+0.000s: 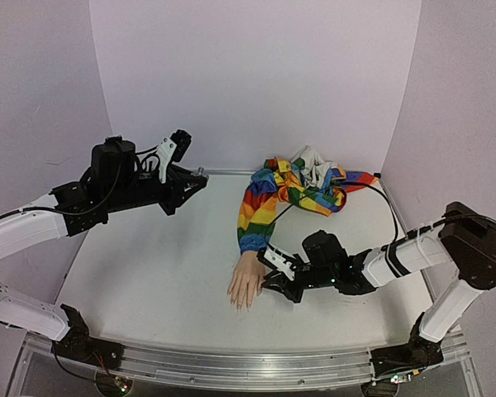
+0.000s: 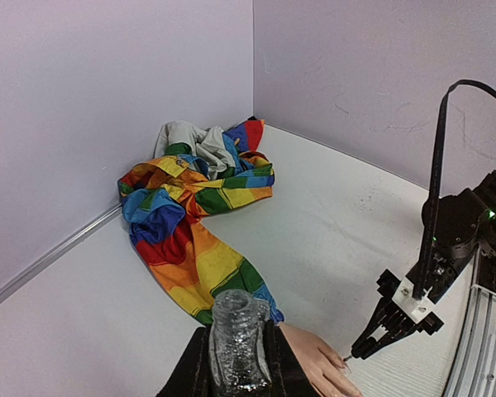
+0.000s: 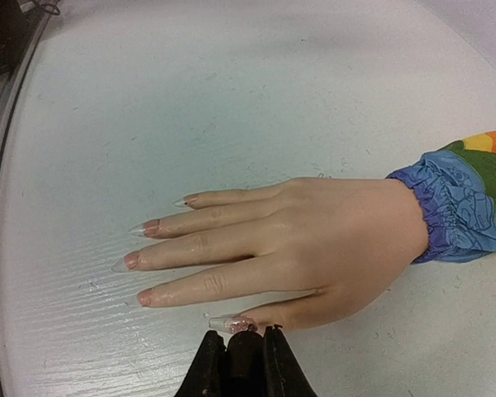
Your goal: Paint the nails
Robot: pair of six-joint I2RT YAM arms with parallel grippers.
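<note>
Resting palm-down on the counter just right of centre in the overhead view, the mannequin hand points its fingers toward the lower left, its rainbow-striped sleeve trailing up to a bunched heap by the back wall; the nails are long, pointed and mostly clear, the thumb nail showing a pinkish glittery patch. The right tool sits low just beside the thumb, pinched tight on a dark brush handle right at that thumb nail. The left tool, raised at the upper left well apart from the hand, is clamped around a clear open-necked bottle.
</note>
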